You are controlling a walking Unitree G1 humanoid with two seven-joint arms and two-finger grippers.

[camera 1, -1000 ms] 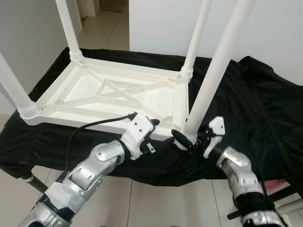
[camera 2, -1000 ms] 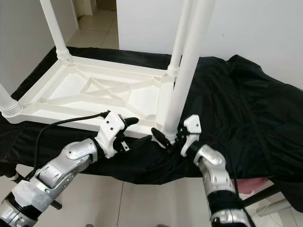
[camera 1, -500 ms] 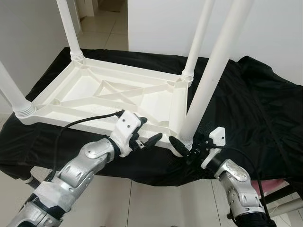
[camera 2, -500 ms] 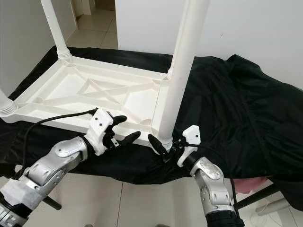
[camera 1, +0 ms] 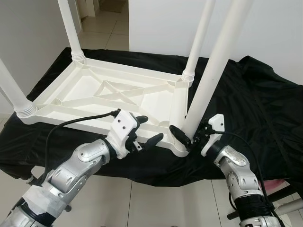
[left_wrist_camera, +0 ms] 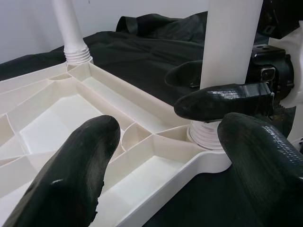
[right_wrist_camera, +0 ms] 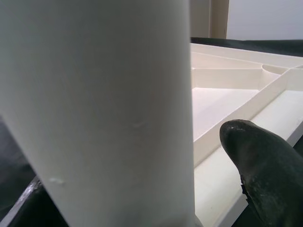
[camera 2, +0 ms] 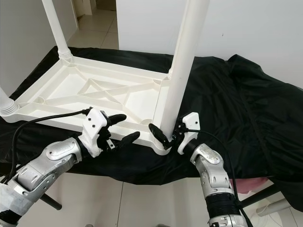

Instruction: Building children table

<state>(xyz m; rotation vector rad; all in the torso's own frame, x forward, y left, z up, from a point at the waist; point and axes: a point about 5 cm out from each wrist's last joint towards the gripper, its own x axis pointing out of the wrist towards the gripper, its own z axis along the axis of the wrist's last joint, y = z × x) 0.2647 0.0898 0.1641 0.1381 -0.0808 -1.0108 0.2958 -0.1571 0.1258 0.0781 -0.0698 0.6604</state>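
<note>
Upside-down white kids' table top (camera 1: 109, 92) lies on black-draped counter (camera 1: 265, 109). Right end effector (camera 1: 189, 138) pinches last leg (camera 1: 208, 90) just above near-right corner socket (left_wrist_camera: 204, 135). Left end effector (camera 1: 144, 130) hovers near, fingers spread. Best keep leg vertical & twist fully home. No readable labels.

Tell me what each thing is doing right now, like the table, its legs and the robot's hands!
Table top: upside down on the black cloth.
Three far legs: standing upright in their corners.
Near leg: upright, base at the corner socket.
Right gripper: shut on near leg's base.
Left gripper: open, beside the table's edge.
</note>
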